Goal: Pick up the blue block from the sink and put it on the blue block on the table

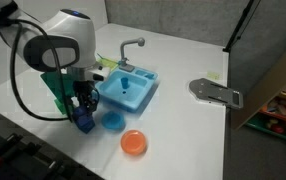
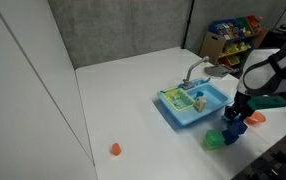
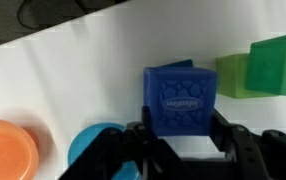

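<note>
Blue blocks [image 3: 181, 98]: two, one clamped between the fingers [image 3: 226, 135], its base hidden. Two green blocks [image 3: 273, 65], one orange disc [image 3: 8, 150], one blue bowl [image 3: 95, 150] partly cut off.

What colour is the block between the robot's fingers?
Dark blue; the block shows best in the wrist view.

One blue block [image 3: 180, 98] sits between the fingers of the gripper [image 3: 180, 130], apparently clamped, with an orange dish [image 3: 5, 148] at left and green blocks [image 3: 270, 65] at right.
</note>
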{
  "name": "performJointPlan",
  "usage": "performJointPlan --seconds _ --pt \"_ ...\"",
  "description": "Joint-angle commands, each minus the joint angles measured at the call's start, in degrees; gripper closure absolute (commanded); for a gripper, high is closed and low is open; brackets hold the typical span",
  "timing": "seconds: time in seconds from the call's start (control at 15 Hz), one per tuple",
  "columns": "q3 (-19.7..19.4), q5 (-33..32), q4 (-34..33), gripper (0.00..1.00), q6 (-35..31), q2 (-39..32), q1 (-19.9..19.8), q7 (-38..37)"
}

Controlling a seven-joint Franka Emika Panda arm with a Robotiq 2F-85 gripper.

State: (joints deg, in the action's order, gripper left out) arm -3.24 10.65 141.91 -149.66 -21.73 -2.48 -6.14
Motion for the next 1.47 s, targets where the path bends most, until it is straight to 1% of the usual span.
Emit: performJointPlan --seconds 0.0,0.73,0.8,0.87,0.93,1.0,1.07,1.4 --pt "-0.2 -0.3 0.9 0.69 -0.4 1.5 -0.3 -1.1" --pt "-0.4 -1.0 -0.8 0.69 0.7 0.3 0.0 -1.4" --pt "-0.4 -1.0 -0.8 0.2 0.7 0.3 -0.1 -1.3" --pt "-0.4 -1.0 -0.9 0.17 0.7 0.3 -0.1 -1.2" --pt "-0.4 -1.1 -0.9 0.11 0.8 0.3 -0.1 -1.1" --pt "-0.4 -1.1 -0.8 0.02 0.8 0.4 -0.1 -1.1" --pt "-0.3 -1.0 -0.8 0.0 0.8 0.5 -0.2 -1.0" --pt "-0.5 -1.0 0.8 0.0 1.0 2.8 -0.6 -0.2"
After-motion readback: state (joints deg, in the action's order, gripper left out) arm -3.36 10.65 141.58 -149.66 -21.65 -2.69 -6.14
